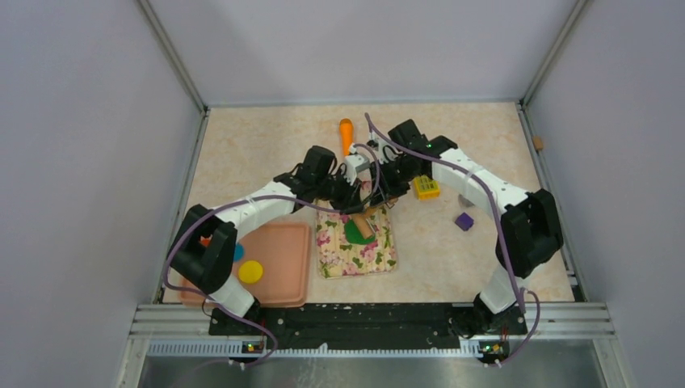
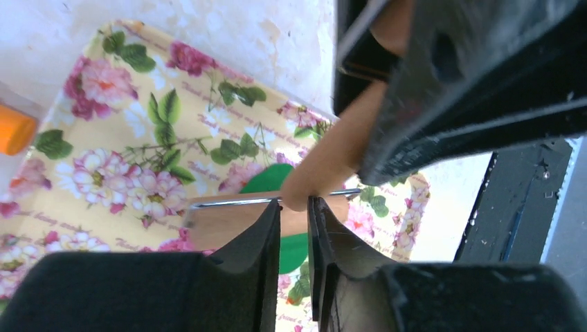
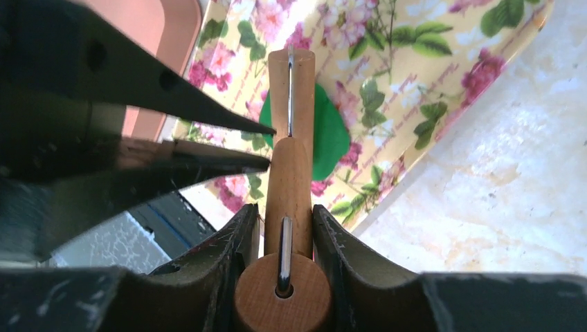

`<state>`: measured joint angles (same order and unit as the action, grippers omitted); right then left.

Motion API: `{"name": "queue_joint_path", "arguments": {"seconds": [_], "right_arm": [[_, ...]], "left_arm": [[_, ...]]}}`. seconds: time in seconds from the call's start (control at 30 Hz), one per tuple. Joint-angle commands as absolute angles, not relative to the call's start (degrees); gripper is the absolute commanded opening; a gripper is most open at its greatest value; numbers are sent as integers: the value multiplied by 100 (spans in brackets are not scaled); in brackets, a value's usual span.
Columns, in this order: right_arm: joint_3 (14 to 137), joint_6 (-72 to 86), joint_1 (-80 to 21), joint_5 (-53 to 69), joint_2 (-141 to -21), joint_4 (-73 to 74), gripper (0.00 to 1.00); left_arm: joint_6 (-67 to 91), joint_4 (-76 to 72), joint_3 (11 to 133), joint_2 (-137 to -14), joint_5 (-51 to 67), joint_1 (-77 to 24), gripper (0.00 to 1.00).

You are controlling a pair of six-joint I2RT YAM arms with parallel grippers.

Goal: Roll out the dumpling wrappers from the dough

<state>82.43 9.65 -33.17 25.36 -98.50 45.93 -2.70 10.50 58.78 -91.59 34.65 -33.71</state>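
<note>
The dark green dough [image 1: 352, 232] lies on the floral mat [image 1: 373, 260]. A wooden roller [image 1: 365, 223] with a wire frame rests across the dough. My right gripper [image 3: 285, 216] is shut on the roller's handle [image 3: 289, 176], just above its round wooden end [image 3: 280, 294]. My left gripper [image 2: 294, 204] is closing just beside the handle's other end, over the roller barrel [image 2: 221, 223] and the dough [image 2: 266, 179]. In the right wrist view the dough [image 3: 331, 131] shows beside the far barrel. Two dumpling wrappers, a yellow disc [image 1: 250, 271] and a blue disc [image 1: 238, 252], lie on the pink tray [image 1: 283, 267].
An orange tool [image 1: 346, 134] lies behind the mat. A yellow block [image 1: 426, 187] and a purple block [image 1: 464, 221] sit to the right. The tray's corner [image 3: 181, 19] borders the mat [image 3: 415, 69]. White walls enclose the table.
</note>
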Motion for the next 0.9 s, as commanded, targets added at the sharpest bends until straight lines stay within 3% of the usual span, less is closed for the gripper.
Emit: {"name": "queue_joint_path", "arguments": {"seconds": [0.0, 0.33, 0.37, 0.43, 0.53, 0.67, 0.87], "right_arm": [[7921, 816, -3423, 2535, -9423, 4671, 0], [8149, 865, -3437, 2877, -9606, 4644, 0], [8212, 833, -3432, 2868, -9579, 4722, 0], [8237, 758, -3352, 2941, -9474, 4818, 0], [8046, 750, -3197, 3158, -9352, 4798, 0], [7719, 963, -3026, 3609, -9227, 4514, 0], [7648, 1279, -2853, 4170, -9192, 4104, 0]], "left_arm": [[-147, 910, 6080, -8876, 3550, -3309, 0], [-288, 1007, 5576, -8505, 3405, -3312, 0], [-326, 973, 5511, -8391, 3402, -3301, 8], [-509, 743, 5227, -7937, 3380, -3292, 36], [-1078, -52, 4398, -7002, 3210, -3293, 56], [-1789, -1152, 3582, -6341, 3041, -3676, 63], [-2154, -1734, 3633, -6971, 2582, -4460, 63]]}}
